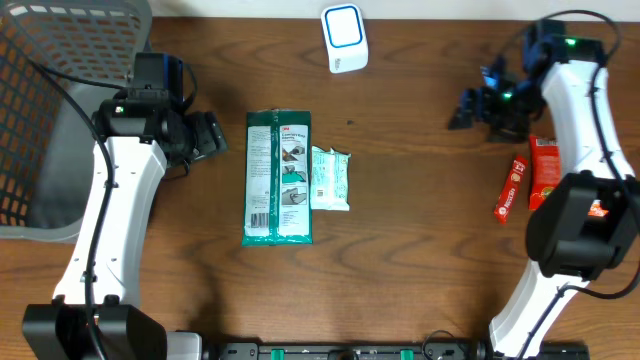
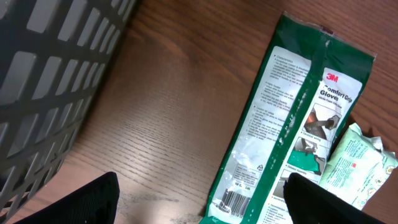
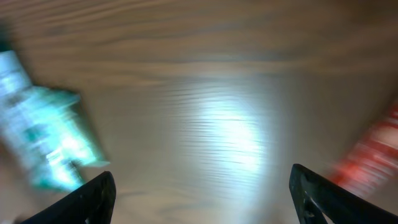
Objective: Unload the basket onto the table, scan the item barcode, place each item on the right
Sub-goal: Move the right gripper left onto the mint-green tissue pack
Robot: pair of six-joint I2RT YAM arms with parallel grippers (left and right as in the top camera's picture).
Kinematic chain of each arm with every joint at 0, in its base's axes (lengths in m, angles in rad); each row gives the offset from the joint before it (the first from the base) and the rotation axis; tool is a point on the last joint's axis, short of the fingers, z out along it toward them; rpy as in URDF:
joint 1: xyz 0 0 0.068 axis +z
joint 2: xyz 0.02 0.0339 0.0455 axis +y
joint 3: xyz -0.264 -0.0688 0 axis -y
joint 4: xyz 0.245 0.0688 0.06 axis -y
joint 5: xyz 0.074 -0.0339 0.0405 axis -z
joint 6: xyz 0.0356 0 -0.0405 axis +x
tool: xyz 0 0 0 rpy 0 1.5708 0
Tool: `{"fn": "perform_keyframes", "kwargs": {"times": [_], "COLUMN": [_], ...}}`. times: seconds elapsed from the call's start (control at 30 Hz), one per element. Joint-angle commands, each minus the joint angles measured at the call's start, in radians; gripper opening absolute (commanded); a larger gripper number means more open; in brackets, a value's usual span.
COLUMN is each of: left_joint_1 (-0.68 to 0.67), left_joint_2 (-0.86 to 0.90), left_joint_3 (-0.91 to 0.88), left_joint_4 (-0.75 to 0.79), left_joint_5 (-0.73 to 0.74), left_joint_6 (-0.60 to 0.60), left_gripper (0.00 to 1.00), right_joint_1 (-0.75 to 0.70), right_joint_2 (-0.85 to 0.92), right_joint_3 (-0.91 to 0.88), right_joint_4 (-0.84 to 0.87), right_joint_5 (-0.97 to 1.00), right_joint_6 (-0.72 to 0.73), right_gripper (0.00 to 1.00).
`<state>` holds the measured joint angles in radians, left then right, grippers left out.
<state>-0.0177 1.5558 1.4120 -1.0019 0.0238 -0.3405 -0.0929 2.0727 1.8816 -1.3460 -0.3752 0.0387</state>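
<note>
Trouble-wise: glove pack (image 1: pixel 278 178) is laid mid-frame on the worktop (image 1: pixel 420 250); left hand (image 1: pixel 214 135) and right hand (image 1: pixel 463 108) are spread wide, nothing held; floppy film could get creased over the barcode (image 2: pixel 232 200), or the touching wipes packet (image 1: pixel 330 178) dragged along.

The gloves pack (image 1: pixel 278 178) lies mid-worktop (image 1: pixel 400 260). A smaller packet (image 1: pixel 330 178) touches its right edge. The scanner (image 1: pixel 344 38) stands behind it, slightly right. The basket (image 1: pixel 60 80) sits far left of it. A bar (image 1: pixel 512 190) and a box (image 1: pixel 543 170) lie side by side far right of it.
</note>
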Motion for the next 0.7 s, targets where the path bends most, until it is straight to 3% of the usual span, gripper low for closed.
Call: {"fn": "perform_keyframes", "kwargs": {"times": [0.0, 0.3, 0.67], "left_joint_1": [0.003, 0.003, 0.003], "left_joint_2": [0.01, 0.01, 0.01], "left_joint_3": [-0.008, -0.008, -0.008], "left_joint_4": [-0.004, -0.004, -0.004], "left_joint_5": [-0.002, -0.002, -0.002], "left_joint_6": [-0.002, -0.002, -0.002], "left_gripper": [0.86, 0.86, 0.86], "right_joint_1": [0.094, 0.352, 0.435], "right_joint_2": [-0.002, -0.002, -0.002], "right_joint_3": [-0.025, -0.106, -0.108], "right_joint_4": [0.028, 0.153, 0.202], "right_joint_5": [-0.207, -0.061, 0.056], "right_joint_6": [-0.071, -0.043, 0.078], "right_gripper": [0.85, 0.88, 0.91]}}
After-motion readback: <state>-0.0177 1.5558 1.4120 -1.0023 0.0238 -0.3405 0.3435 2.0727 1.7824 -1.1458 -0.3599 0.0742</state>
